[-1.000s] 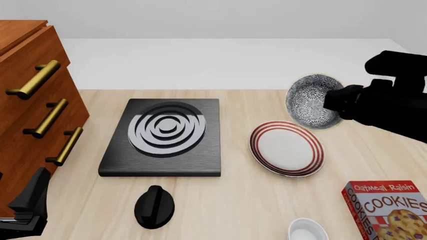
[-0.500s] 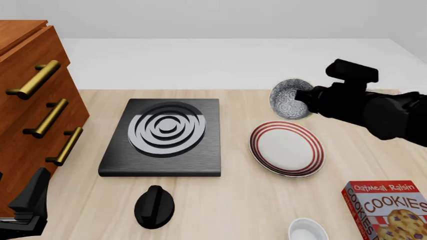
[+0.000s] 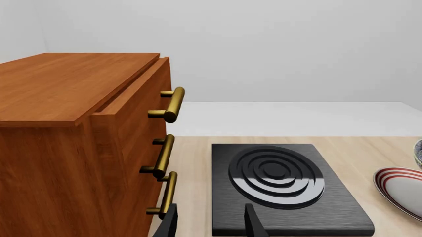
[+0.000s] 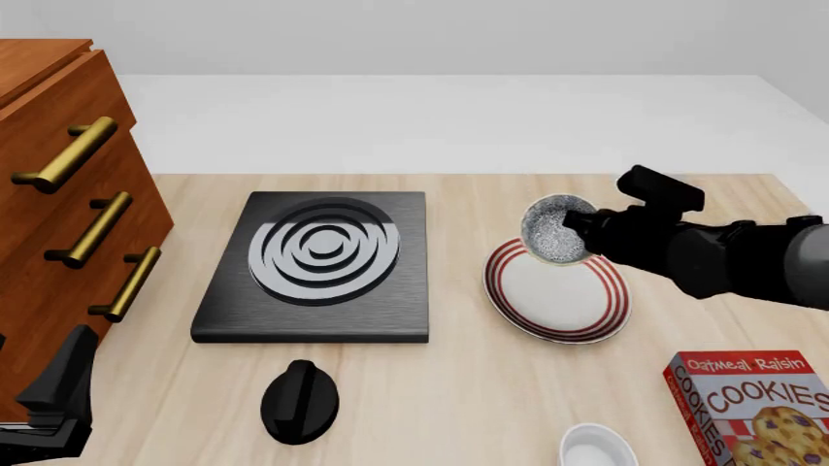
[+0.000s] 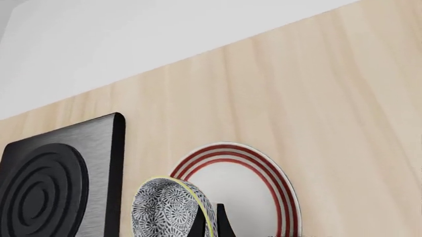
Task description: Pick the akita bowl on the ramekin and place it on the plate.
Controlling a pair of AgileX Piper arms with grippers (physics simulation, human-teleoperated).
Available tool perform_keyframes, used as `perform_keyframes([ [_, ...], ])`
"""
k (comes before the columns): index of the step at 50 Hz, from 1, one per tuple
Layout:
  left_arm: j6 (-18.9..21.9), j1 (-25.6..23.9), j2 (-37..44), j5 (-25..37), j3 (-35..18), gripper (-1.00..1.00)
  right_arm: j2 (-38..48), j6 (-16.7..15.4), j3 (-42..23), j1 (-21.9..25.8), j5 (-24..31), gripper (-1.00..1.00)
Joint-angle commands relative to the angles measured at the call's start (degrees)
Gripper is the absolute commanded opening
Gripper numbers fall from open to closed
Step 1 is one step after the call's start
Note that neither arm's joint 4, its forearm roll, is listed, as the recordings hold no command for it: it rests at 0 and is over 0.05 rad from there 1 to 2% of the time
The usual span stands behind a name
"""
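The right gripper (image 4: 580,225) has its jaws closed on the rim of the akita bowl (image 4: 554,231), tilted above the plate (image 4: 557,289); the bowl looks rigid, light, slippery and breakable.

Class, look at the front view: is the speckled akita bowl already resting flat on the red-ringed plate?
No: the akita bowl is tilted on edge in the right gripper, above the plate's far rim.

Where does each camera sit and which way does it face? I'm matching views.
Front: above the arms' side, facing forward and down over stove, plate, held bowl; right arm shows.
Left wrist: low, facing cabinet; fingertips show.
Right wrist: above plate, bowl; fingertips show.
Shared: stove, plate.
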Motion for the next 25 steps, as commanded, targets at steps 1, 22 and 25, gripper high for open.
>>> perform_keyframes([
  [1,0.00,0.00,0.00,0.03,-0.04,1.00,3.05,1.82,1.52,-1.47,-3.37,-1.00],
  [22,0.03,0.00,0.06,0.05,-0.08,1.00,6.02,3.94,5.17,-2.07,-7.81,-1.00],
  [25,-0.03,0.00,-0.06,0.11,-0.09,1.00,6.42,4.01,5.34,-1.98,-8.22,-1.00],
])
